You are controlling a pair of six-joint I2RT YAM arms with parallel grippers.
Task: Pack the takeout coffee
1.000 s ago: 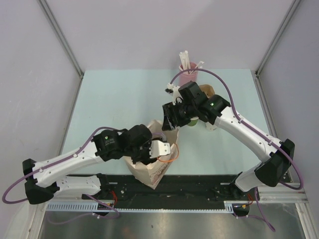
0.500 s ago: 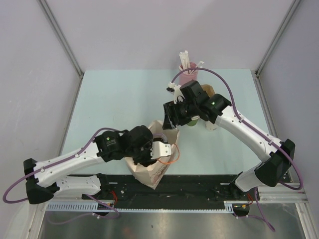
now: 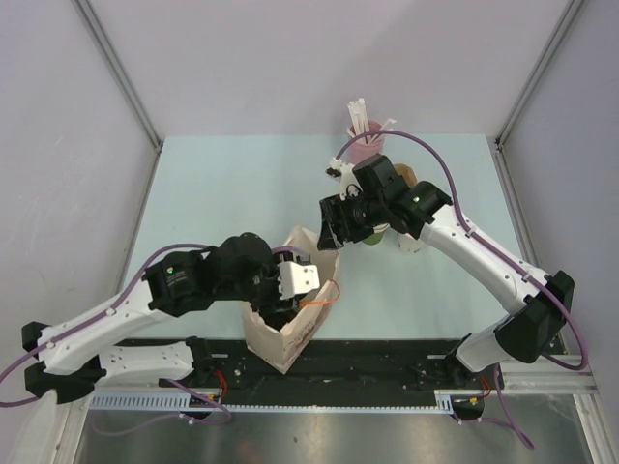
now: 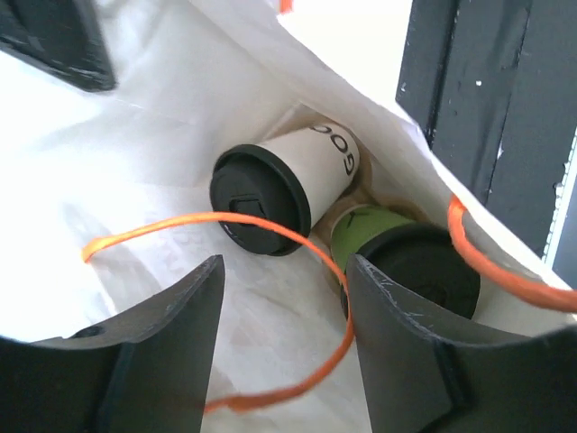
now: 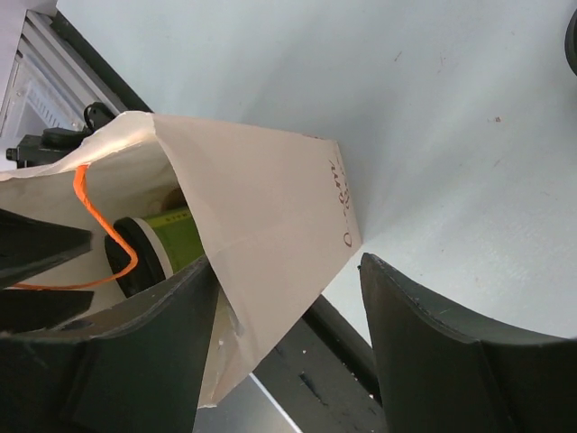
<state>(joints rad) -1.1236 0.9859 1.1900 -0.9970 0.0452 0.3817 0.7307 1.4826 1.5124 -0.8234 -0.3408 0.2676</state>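
Two arms are bending toward a tan paper bag (image 3: 285, 340) that is standing at the near edge of the pale green table (image 3: 213, 193). On the left, the left gripper (image 4: 284, 271) is hanging over the bag's mouth with its jaws spread and nothing clamped between them (only a loop of the orange cord handle (image 4: 180, 225) is crossing the gap below). Beneath it, at the bottom of the bag, the white cup (image 4: 315, 171) with dark lettering is lying on its side, its black lid (image 4: 260, 212) facing up toward the wrist camera. Just to the right, the green cup (image 4: 361, 230) is lying close beside it, its own black lid partly hidden behind the gripper's right finger. Further right, the right gripper (image 5: 287, 271) is hovering at the bag's far edge, its jaws likewise parted and gripping nothing, with the bag's corner showing below between the fingers. Behind that arm, near the table's back edge, a pink cup of straws (image 3: 366, 147) is standing upright.
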